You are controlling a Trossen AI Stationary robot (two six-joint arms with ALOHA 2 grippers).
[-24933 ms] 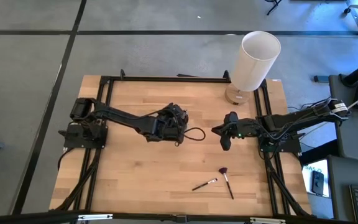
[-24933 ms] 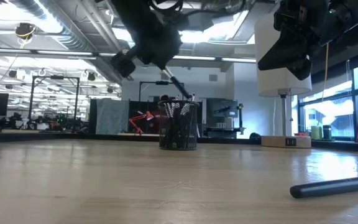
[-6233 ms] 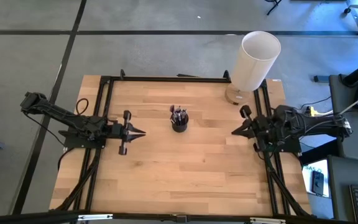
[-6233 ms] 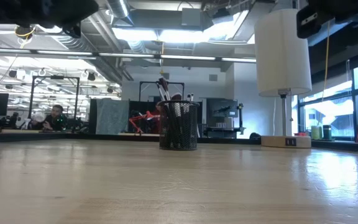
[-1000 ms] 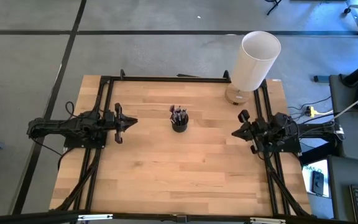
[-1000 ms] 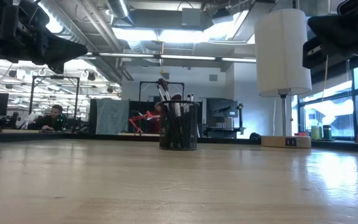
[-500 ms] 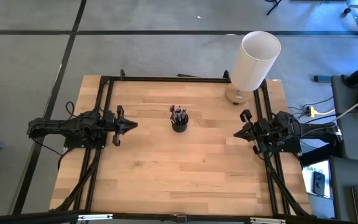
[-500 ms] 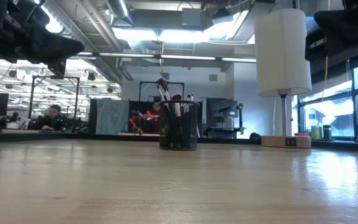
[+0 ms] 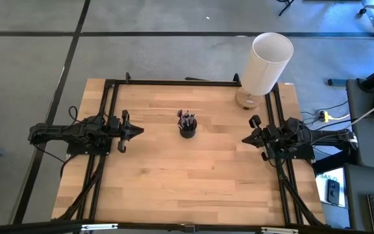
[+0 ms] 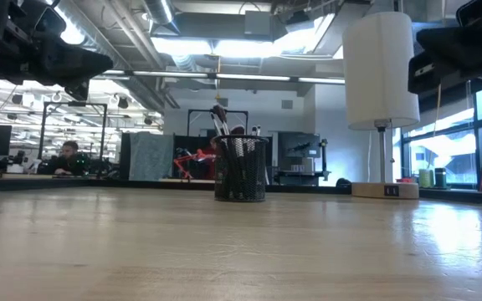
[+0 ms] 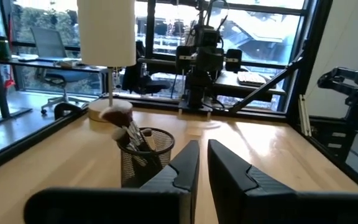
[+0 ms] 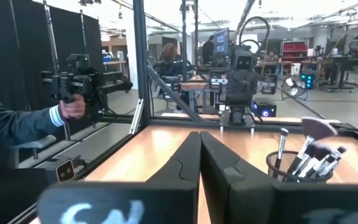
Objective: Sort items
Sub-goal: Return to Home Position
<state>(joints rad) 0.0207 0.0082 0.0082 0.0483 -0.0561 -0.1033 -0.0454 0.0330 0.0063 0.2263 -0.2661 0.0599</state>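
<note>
Pale wooden boards of the counter point(image 9: 174, 188) carried just one cluster at the centre: the makeup brushes point(image 9: 186, 117) stood heads-up in a black mesh cup point(image 9: 187, 132), handles down so the soft tips stayed off the wood and each could be picked out by its head. No brush showed loose on the boards in the high view, so the sorting looked finished. That fits how the arms sat, folded low at opposite edges and well apart from the cup. The left pincer point(image 9: 138, 130) pointed inward from the left rail with its fingers drawn nearly together on nothing. The right pincer point(image 9: 245, 138) mirrored it from the right rail, fingers meeting at the tips and also empty. A tall white cylinder point(image 9: 268, 62) on a round base stood at the far right corner, near the right arm but outside any straight line to the cup. Beyond the counter a person point(image 10: 67, 155) sat at a desk, and a sleeved hand point(image 12: 73, 107) gripped a device off the counter's side.
</note>
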